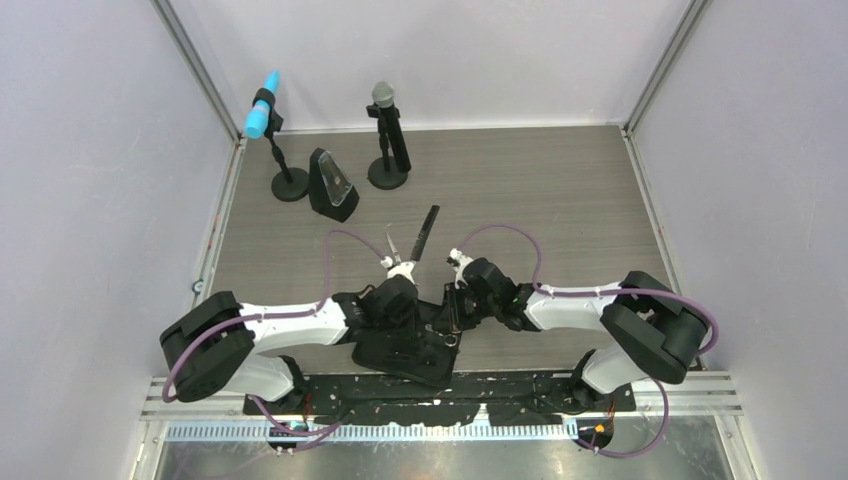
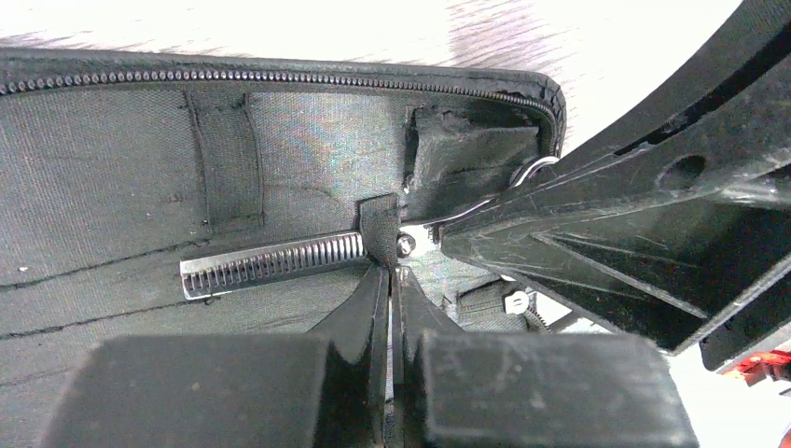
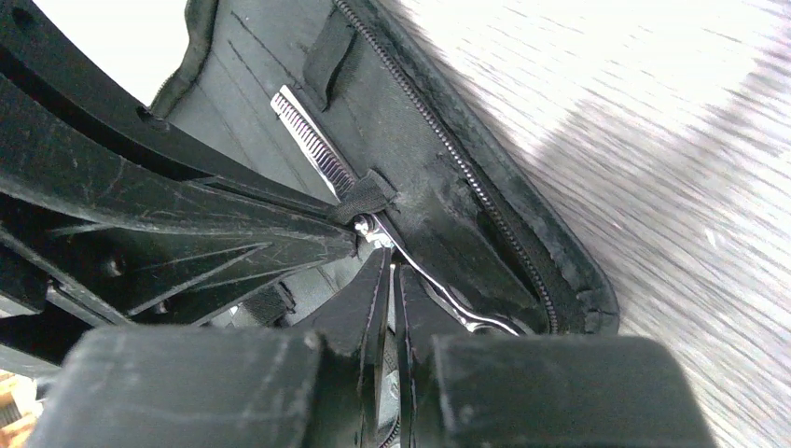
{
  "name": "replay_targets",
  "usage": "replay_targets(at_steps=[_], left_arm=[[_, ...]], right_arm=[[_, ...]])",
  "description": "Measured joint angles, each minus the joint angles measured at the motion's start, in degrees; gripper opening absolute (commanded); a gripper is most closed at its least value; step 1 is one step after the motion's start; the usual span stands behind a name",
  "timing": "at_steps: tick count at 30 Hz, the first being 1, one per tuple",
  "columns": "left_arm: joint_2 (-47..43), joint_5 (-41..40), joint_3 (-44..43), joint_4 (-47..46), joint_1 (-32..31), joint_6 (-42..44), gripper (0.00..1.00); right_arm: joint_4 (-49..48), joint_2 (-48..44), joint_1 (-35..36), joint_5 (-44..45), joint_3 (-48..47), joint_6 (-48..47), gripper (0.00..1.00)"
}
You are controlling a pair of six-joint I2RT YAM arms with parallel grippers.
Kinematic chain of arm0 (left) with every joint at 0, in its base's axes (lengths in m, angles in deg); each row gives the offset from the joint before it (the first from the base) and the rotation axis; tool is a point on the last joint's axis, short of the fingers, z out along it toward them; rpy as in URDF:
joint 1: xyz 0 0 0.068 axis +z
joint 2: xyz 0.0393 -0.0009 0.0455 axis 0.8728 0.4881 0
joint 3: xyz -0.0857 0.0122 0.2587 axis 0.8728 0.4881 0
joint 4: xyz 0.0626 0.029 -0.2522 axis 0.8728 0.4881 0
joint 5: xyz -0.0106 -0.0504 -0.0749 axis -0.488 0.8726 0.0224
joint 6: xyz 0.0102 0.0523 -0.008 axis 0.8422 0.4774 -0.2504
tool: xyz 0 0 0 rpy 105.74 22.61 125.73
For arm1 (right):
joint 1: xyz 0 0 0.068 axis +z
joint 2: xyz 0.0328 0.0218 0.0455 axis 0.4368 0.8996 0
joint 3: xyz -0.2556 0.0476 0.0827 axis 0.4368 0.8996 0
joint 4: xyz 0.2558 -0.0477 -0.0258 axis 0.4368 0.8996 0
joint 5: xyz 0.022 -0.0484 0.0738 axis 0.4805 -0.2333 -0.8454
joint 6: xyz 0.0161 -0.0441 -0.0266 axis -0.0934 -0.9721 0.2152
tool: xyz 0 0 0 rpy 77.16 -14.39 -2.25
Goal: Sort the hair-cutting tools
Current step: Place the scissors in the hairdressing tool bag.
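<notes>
Grey wood-grain tabletop (image 1: pixel 560 190) between plain white walls fills the overhead view. At its lower middle a black zippered fabric pouch (image 1: pixel 405 355) lies open under both arms.

Inside the pouch, a pair of silver thinning scissors with a toothed blade (image 2: pixel 270 263) sits tucked under a black elastic strap (image 2: pixel 380 224) at its pivot. A second pair of small silver scissors (image 1: pixel 398 255) and a long narrow black comb (image 1: pixel 427 232) lie on the bare table just above the pouch, near centre frame.

Your left gripper (image 2: pixel 392 280) has its fingers pressed together, tips right at the strap. Your right gripper (image 3: pixel 392 275) is likewise clenched to a thin slit, tips beside the scissors' shank. Neither wrist view shows whether anything is pinched between them.

Expect the scissors to be stiff, dense for their size and slippery on the polished steel. They lie flat on soft fabric, so there is little edge to catch. The shank near the pivot screw or a finger ring looks like the best hold. The strap will likely resist, and the light, limp pouch may drag along. The comb should be light, rigid plastic, so pinch it across the spine at mid-length.

No brand, label or writing can be read anywhere.
</notes>
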Motion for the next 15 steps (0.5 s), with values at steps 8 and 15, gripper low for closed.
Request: replay_targets(at_steps=[8, 15], left_arm=[[-1.42, 1.09, 1.46, -3.61, 0.39, 3.15, 0.0], [-3.67, 0.72, 2.86, -3.91, 1.14, 3.48, 0.0]], right_arm=[[-0.31, 5.38, 2.45, -3.93, -3.28, -0.17, 0.13], [0.11, 6.56, 3.04, -4.72, -4.83, -0.55, 0.12]])
